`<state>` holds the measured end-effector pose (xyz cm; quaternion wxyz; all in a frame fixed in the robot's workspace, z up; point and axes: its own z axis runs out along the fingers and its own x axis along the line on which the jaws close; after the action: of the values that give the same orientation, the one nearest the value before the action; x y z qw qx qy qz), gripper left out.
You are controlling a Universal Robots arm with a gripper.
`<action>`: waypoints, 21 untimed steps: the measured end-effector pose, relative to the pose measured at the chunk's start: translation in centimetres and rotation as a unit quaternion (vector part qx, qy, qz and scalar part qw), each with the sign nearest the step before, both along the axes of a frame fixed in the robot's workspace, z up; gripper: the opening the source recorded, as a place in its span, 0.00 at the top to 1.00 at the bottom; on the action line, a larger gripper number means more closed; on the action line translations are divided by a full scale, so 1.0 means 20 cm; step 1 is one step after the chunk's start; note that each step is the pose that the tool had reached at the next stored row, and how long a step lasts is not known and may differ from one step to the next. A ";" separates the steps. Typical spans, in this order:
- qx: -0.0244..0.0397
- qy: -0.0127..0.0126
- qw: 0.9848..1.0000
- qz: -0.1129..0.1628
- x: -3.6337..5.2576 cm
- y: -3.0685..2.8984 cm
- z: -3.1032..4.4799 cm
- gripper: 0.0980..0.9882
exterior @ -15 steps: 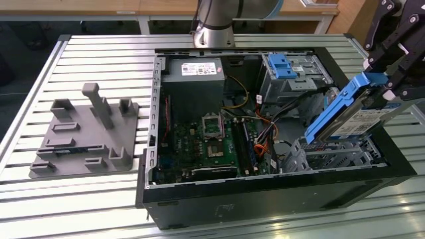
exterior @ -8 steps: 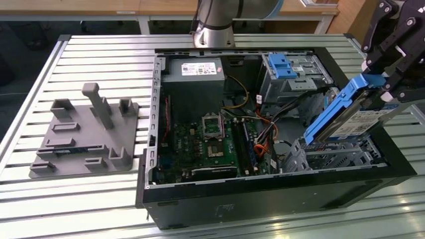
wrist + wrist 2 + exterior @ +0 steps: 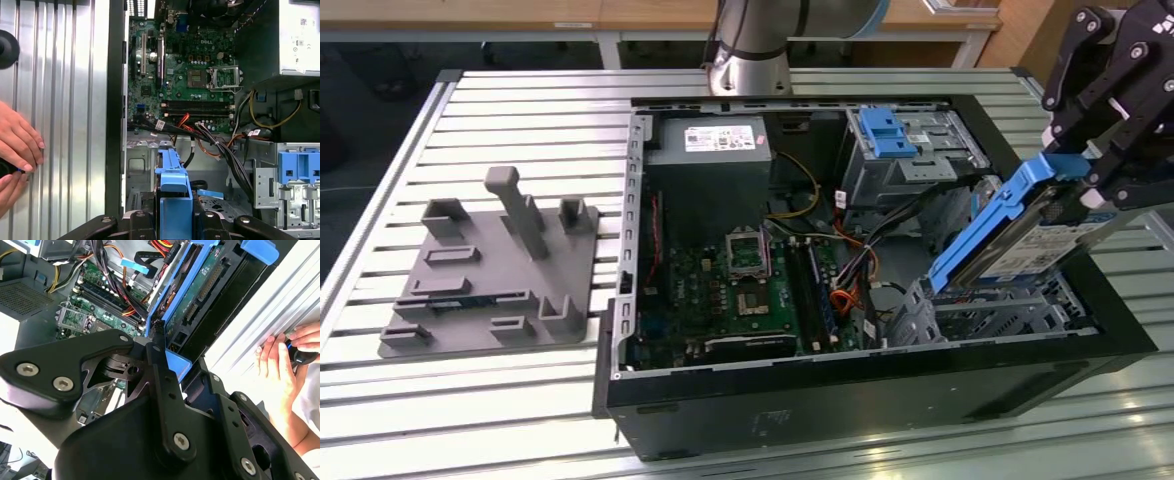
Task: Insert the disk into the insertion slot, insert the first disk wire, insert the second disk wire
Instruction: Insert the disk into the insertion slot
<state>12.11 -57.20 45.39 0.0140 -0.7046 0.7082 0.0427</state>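
Note:
My gripper (image 3: 1083,188) is shut on the handle end of the disk (image 3: 1017,240), a silver drive in a bright blue carrier. The disk hangs tilted at the exterior view's right, over the open computer case. Its lower end reaches the mouth of the insertion slot (image 3: 987,312), a small perforated silver cage at the case's front right corner. In the second wrist view the black fingers (image 3: 159,365) clamp the blue carrier (image 3: 197,295). In the first wrist view the carrier (image 3: 174,187) stands in front of my gripper (image 3: 175,225), above the silver cage (image 3: 140,165).
A taller cage with a blue latch (image 3: 905,140) stands behind the slot. Loose wires (image 3: 854,270) lie between the motherboard (image 3: 747,290) and the cages. A grey fixture plate (image 3: 480,270) lies left of the case. A person's hands (image 3: 17,145) rest on the slatted table beside the case.

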 end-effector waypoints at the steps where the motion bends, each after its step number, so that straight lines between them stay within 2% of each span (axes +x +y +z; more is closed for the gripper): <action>1: 0.000 0.000 1.000 0.000 0.000 0.000 -0.002 0.70; 21: 0.000 0.000 1.000 0.002 0.000 -0.007 -0.045 0.70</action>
<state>12.11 -57.34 44.49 0.0140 -0.7060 0.7068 0.0427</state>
